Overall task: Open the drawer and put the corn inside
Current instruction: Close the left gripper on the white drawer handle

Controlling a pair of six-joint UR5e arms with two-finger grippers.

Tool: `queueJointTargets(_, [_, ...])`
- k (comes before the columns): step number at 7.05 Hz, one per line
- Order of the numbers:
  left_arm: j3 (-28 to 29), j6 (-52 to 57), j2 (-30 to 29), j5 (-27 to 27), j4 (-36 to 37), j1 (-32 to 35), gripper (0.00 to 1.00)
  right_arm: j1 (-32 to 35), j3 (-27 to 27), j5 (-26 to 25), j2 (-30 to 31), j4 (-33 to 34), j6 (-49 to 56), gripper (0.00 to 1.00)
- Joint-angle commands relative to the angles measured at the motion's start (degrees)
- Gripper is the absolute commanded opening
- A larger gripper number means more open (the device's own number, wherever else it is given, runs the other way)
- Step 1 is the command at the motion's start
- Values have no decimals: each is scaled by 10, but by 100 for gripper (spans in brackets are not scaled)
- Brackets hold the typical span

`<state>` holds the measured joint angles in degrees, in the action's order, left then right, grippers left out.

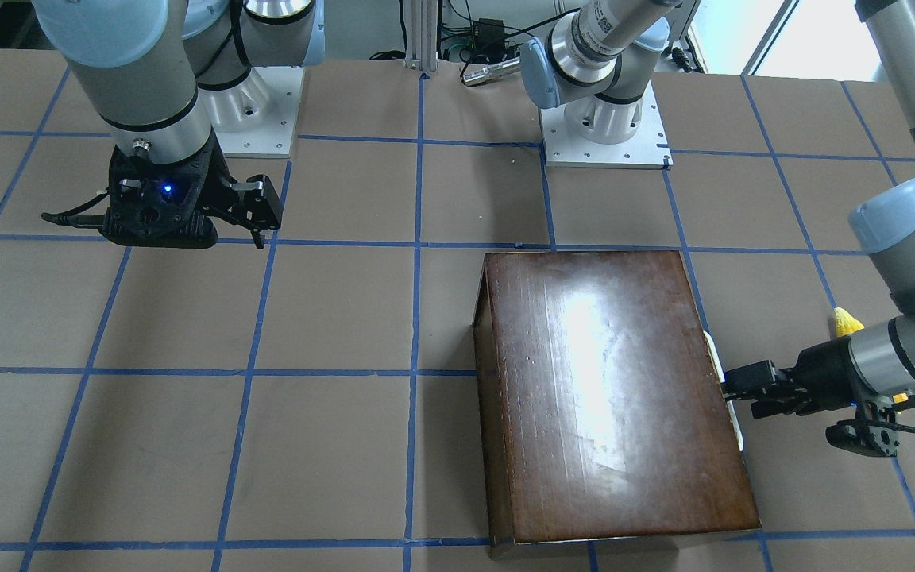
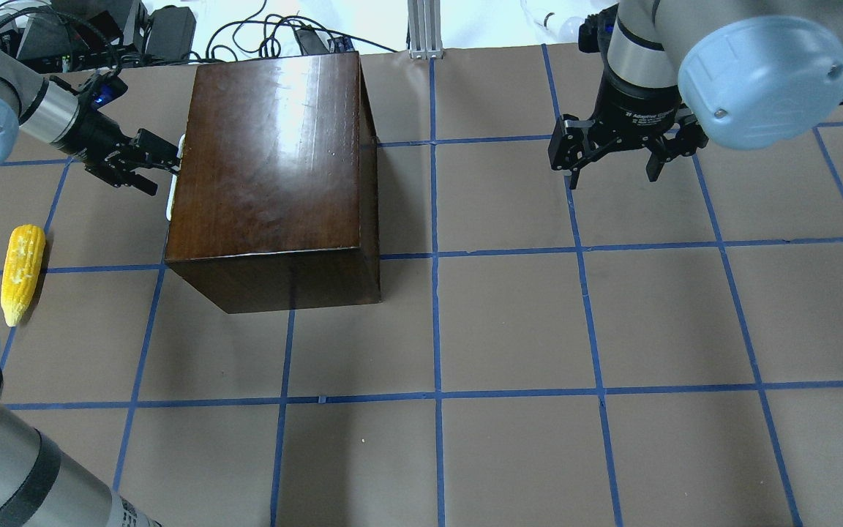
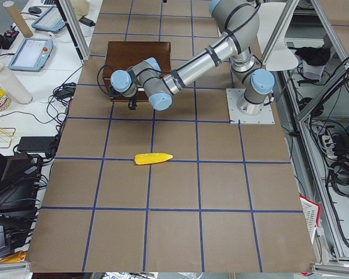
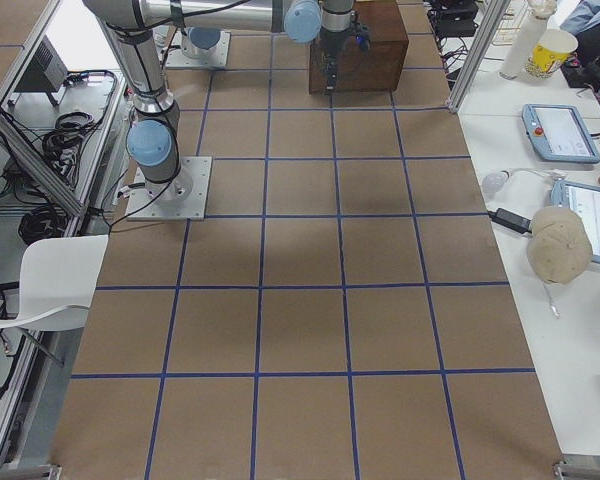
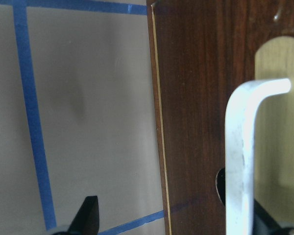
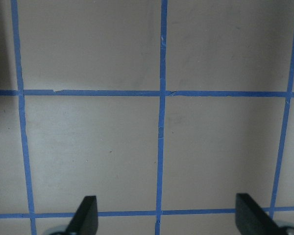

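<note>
While the drawer (image 5: 196,98) sits shut in its box (image 2: 275,154), step in hand: taking the handle (image 5: 240,147).

- left gripper (image 2: 164,173): fingers (image 5: 89,213) spread, straddling the handle, not yet clamped.
- right gripper (image 2: 613,177): fingers spread, idle above bare bench (image 2: 509,322).
- corn (image 2: 23,271): on bench, near box, apart.
- Next, likely: close, then pull straight outward.

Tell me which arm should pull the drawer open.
Left. The left gripper sits open at the drawer handle; the right gripper hangs over the table, far from the box.

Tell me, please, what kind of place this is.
Most likely a robotics lab: robot arms bolted to a table taped with a blue grid, teach pendants beside it, and cables lying around.
</note>
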<state>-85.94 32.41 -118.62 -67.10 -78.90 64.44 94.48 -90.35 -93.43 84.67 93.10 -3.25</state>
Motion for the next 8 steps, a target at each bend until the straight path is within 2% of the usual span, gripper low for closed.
queueJointTargets(1, [8, 19, -3, -32, 1, -1, 100, 0, 0, 0, 0, 0, 0, 100])
queueJointTargets(8, [29, 42, -7, -44, -13, -9, 100, 0, 0, 0, 1, 0, 0, 100])
